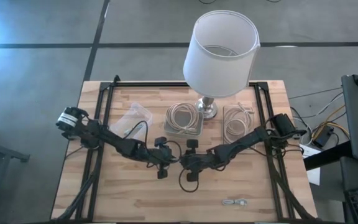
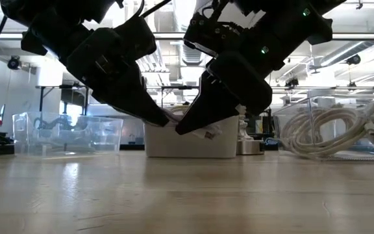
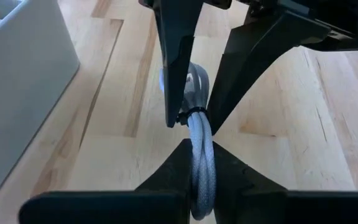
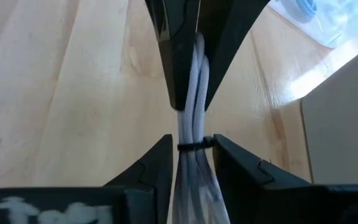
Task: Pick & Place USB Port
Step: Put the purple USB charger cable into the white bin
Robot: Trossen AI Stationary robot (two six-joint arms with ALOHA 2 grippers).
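A bundle of white braided cable point(image 3: 199, 134), bound by a thin black tie point(image 4: 194, 146), hangs in the air between my two grippers over the table's middle. My left gripper point(image 3: 201, 186) is shut on one end of it and my right gripper point(image 4: 194, 165) is part open around the other. In the high view the left gripper point(image 1: 165, 159) and right gripper point(image 1: 183, 160) meet tip to tip, and the arms hide the bundle. In the low view both slant down toward each other, the left gripper point(image 2: 164, 119) facing the right gripper point(image 2: 182, 128), above the tabletop. My left gripper pinches the cable bundle's end point(image 3: 202, 177) between its two fingers, slanting down from the table's left. The bundle runs straight on from the fingers toward the other gripper and is lifted clear of the table. My right gripper has the bundle's other end at the black tie point(image 4: 196, 149) between its two parted fingers point(image 4: 157, 162), slanting down from the table's right. The strands run forward along the fingers into the left gripper's fingers point(image 4: 173, 68), clear of the wood.
A white-shaded lamp point(image 1: 221, 46) stands at the far edge. A white tray with a coiled cable point(image 1: 184, 118) sits beside its base, another coil point(image 1: 237, 121) to the right, a clear plastic container point(image 1: 132, 117) to the left. A small cable point(image 1: 235, 202) lies near the near edge.
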